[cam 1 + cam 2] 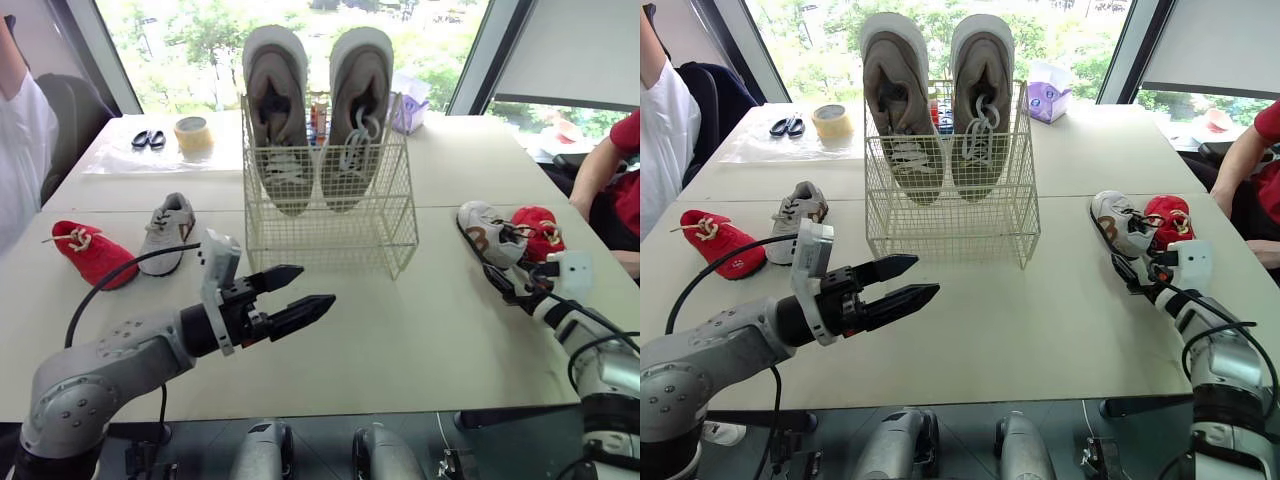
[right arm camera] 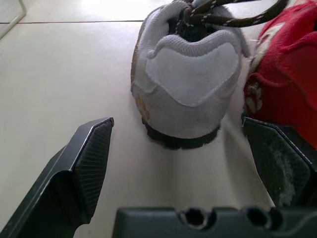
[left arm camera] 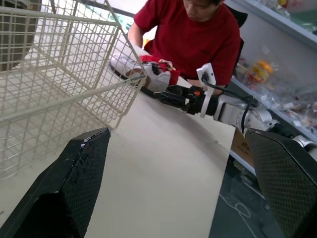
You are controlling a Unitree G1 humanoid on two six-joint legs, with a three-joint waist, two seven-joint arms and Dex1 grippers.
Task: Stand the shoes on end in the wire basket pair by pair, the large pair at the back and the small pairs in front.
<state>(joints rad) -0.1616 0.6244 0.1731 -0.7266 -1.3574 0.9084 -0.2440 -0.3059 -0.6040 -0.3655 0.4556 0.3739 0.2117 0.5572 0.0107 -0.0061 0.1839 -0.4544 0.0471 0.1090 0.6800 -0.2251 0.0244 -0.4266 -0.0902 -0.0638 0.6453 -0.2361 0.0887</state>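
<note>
The wire basket (image 1: 330, 215) is placed in the middle of the table (image 1: 400, 330). The large grey pair (image 1: 277, 110) is stood on end at its back, with the heels above the rim and the toes seen only through the wire. On the robot's left, a small grey shoe (image 1: 168, 232) and a small red shoe (image 1: 92, 252) are laid flat, just beside each other. The left gripper (image 1: 316, 285) is held above the table in front of the basket, its fingers spread apart and holding nothing. On the right, the right gripper (image 2: 177, 130) is opened wide around the heel of a second small grey shoe (image 2: 185, 74). The second red shoe (image 2: 282, 74) lies against it, partly hidden and cut off at the edge. Whether the finger touches this red shoe cannot be told.
</note>
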